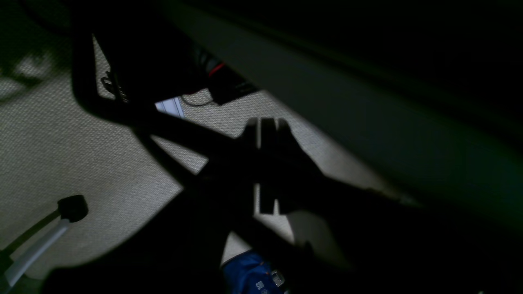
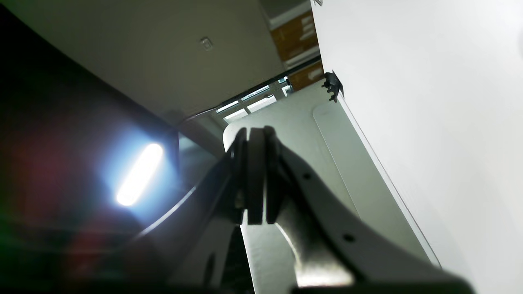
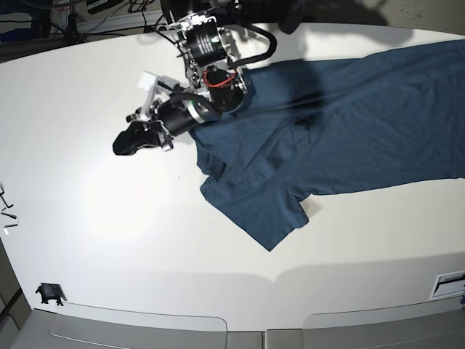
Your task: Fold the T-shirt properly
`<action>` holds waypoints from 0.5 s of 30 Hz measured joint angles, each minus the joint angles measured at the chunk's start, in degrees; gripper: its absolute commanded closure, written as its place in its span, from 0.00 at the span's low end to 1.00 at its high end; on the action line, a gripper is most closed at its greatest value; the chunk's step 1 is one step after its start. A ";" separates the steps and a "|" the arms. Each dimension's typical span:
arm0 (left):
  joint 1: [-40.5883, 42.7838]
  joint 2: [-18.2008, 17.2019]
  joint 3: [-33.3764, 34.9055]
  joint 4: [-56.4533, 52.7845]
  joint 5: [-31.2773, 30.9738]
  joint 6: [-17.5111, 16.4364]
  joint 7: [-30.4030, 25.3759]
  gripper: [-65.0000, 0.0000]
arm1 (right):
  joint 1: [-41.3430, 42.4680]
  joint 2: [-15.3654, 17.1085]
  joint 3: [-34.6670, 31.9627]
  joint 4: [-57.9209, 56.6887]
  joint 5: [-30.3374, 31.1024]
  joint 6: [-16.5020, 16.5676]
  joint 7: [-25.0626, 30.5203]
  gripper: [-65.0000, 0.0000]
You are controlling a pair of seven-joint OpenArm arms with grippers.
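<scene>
Navy cloth dominates the white table (image 3: 109, 240): the T-shirt (image 3: 341, 145) lies unfolded and rumpled across the right half of the base view, its body running off the right edge of the picture and one short sleeve (image 3: 265, 214) pointing toward the near side. Creases gather around the middle, so the garment looks in need of flattening before any fold can be made.

At the shirt's left edge, the right arm (image 3: 192, 109) reaches down over the table, its right gripper (image 3: 134, 142) clenched and empty over bare tabletop just beside the cloth. The right wrist view confirms it: the jaws meet with nothing between them, aimed away from the fabric. That pose suggests an arm between grasps rather than one at work on a fold.

The left gripper (image 1: 267, 163) is also clenched, a dark silhouette in its own wrist view above pale textured floor (image 1: 61, 143), seemingly off the table edge and well apart from the shirt.

Open room lies to the left and front of the garment, wide bare surface for dragging or laying cloth. A small black clip (image 3: 48, 293) sits near the front left edge.
</scene>
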 measured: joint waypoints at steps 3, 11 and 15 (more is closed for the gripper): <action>0.00 0.00 0.00 0.00 0.00 0.00 0.00 1.00 | -0.02 0.02 -3.74 0.00 0.02 -2.86 -0.02 1.00; 0.00 0.00 0.00 0.02 0.17 0.00 -0.13 1.00 | 0.11 0.04 -7.87 0.04 -1.11 -25.05 -36.54 1.00; 0.00 0.00 0.00 0.00 0.15 0.00 -0.02 1.00 | -0.02 0.09 -6.21 0.00 -14.62 -29.16 -65.57 1.00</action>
